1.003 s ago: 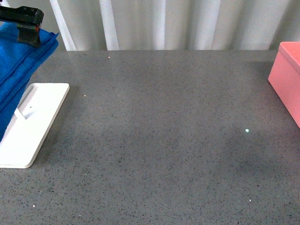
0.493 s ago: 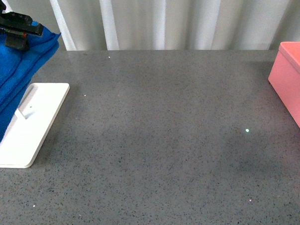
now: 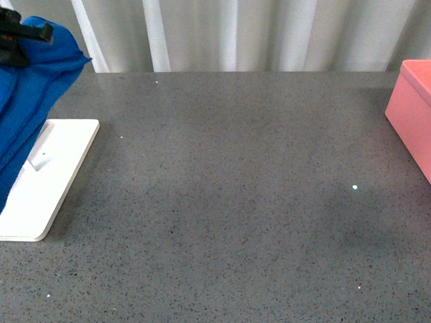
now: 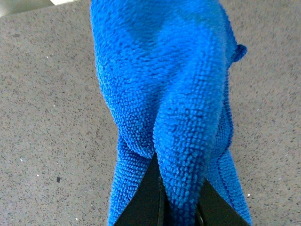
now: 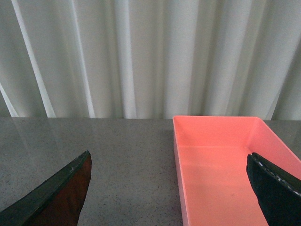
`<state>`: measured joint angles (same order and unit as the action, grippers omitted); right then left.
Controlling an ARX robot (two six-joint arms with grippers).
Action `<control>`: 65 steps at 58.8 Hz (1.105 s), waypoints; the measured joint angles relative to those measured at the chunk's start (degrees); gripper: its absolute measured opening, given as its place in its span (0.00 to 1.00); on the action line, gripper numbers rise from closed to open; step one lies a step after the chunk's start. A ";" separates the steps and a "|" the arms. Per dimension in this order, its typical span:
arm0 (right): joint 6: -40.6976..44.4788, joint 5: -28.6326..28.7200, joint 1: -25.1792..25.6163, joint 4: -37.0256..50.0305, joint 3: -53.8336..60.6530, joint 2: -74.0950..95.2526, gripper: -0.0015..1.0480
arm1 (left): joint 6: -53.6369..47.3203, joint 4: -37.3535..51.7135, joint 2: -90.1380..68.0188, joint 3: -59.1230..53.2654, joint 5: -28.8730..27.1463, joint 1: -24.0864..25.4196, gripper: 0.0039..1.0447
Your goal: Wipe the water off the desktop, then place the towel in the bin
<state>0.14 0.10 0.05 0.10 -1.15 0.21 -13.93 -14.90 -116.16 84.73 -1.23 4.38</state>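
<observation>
**Colours and patterns on and around the desktop**

The desktop point(image 3: 239, 203) is showing dark grey throughout, flecked with fine black and white speckles, and one small bright glint is shining toward its right side. At the desktop's left edge, the towel point(image 3: 13, 120) is appearing saturated blue, with its pile reading as a fine looped grain in the left wrist view. The left gripper point(image 3: 6, 40) against it is showing black. The flat stand point(image 3: 55, 175) on the desktop's left side is showing plain white. At the desktop's right edge, the bin point(image 3: 417, 117) is showing even salmon pink, unpatterned. Behind the desktop, the curtain point(image 3: 252, 24) is running in vertical white and pale grey bands. The right gripper point(image 5: 168, 162) is showing black fingers point(image 5: 275, 188), one with a reddish-brown inner face.
</observation>
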 joint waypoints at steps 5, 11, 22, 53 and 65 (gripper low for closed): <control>0.00 -0.02 0.00 0.00 0.00 0.00 0.93 | 2.38 -2.29 3.80 2.71 3.89 1.36 0.04; 0.00 -0.02 0.00 0.00 0.00 0.00 0.93 | 5.27 -3.72 9.11 5.14 8.63 2.08 0.04; 0.00 0.00 0.00 0.00 0.00 0.00 0.93 | 12.76 -0.94 19.87 6.05 20.83 -1.90 0.04; 0.00 0.00 0.00 0.00 0.00 0.00 0.93 | 24.00 37.75 21.66 -25.35 25.88 -25.77 0.04; 0.00 -0.02 0.00 0.00 0.00 0.00 0.93 | 30.08 51.52 13.81 -27.52 24.35 -26.23 0.04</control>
<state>0.14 0.08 0.05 0.10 -1.15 0.21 16.14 36.62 -102.35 57.21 23.11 -21.85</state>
